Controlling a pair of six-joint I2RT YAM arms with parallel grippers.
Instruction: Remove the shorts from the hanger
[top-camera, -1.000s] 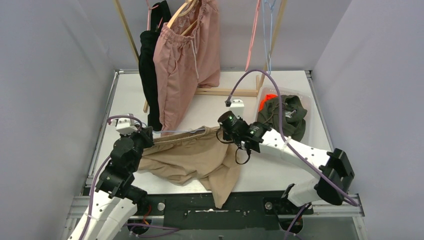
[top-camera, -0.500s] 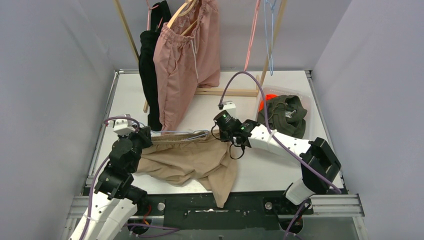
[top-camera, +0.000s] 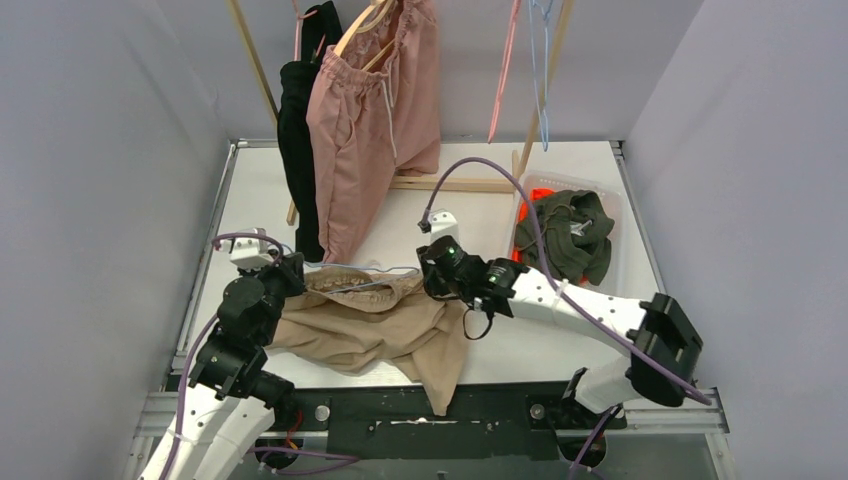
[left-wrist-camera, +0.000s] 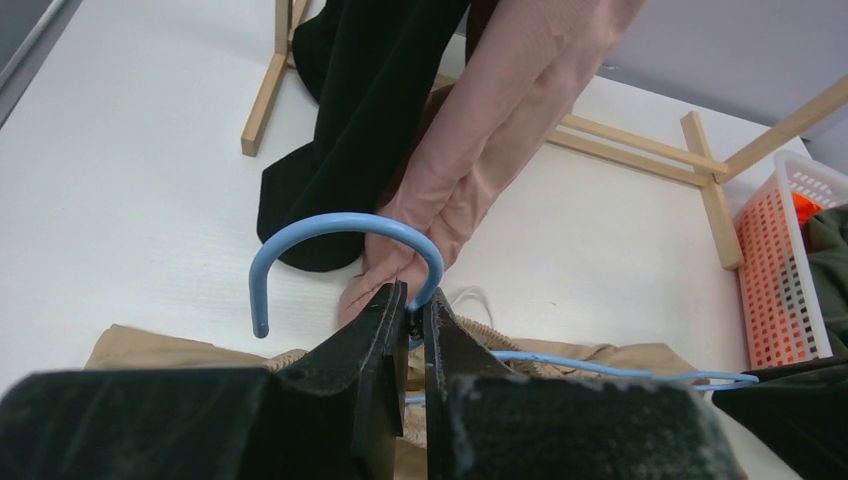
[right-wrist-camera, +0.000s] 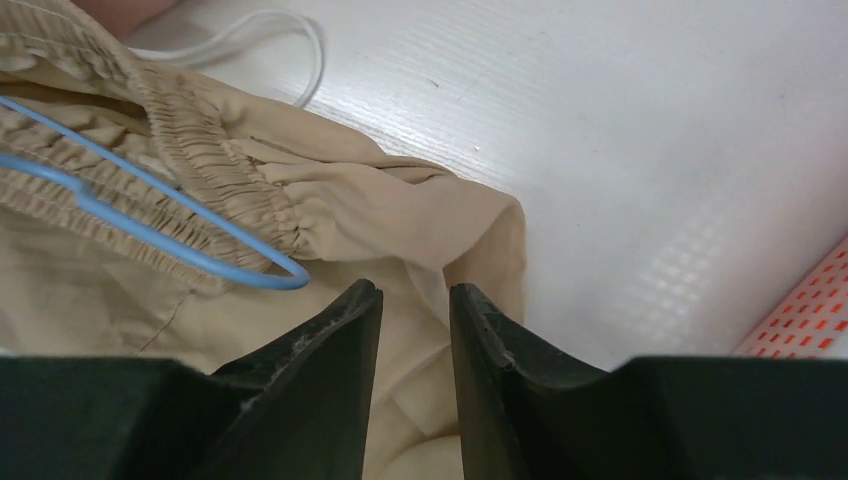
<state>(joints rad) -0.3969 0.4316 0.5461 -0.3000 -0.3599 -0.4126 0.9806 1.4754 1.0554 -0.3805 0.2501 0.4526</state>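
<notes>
The beige shorts (top-camera: 370, 325) lie crumpled on the white table (top-camera: 260, 190) at its near edge, between the two arms, one leg trailing over the front lip. Behind them a wooden rack (top-camera: 470, 184) stands on the table. Dusty pink shorts (top-camera: 370, 120) hang from it on a wooden hanger (top-camera: 365, 30), with a black garment (top-camera: 298, 150) just beside them on the left. At the far right sits a white and orange mesh basket (left-wrist-camera: 775, 290) holding the dark olive green shorts (top-camera: 565, 235), with the orange shorts (top-camera: 540, 195) showing under them.

A blue wire hanger (left-wrist-camera: 340, 219) is threaded through the gathered waistband of the beige shorts, its hook standing clear above the fabric and its right shoulder poking out past the elastic. The left gripper (left-wrist-camera: 413, 300) is pressed together on the hanger's neck, right below the hook. The right gripper (right-wrist-camera: 415, 295) hovers low over the right end of the waistband, jaws a little apart with nothing pinched between them. A white drawstring (right-wrist-camera: 290, 30) loops on the table just beyond the waistband.
</notes>
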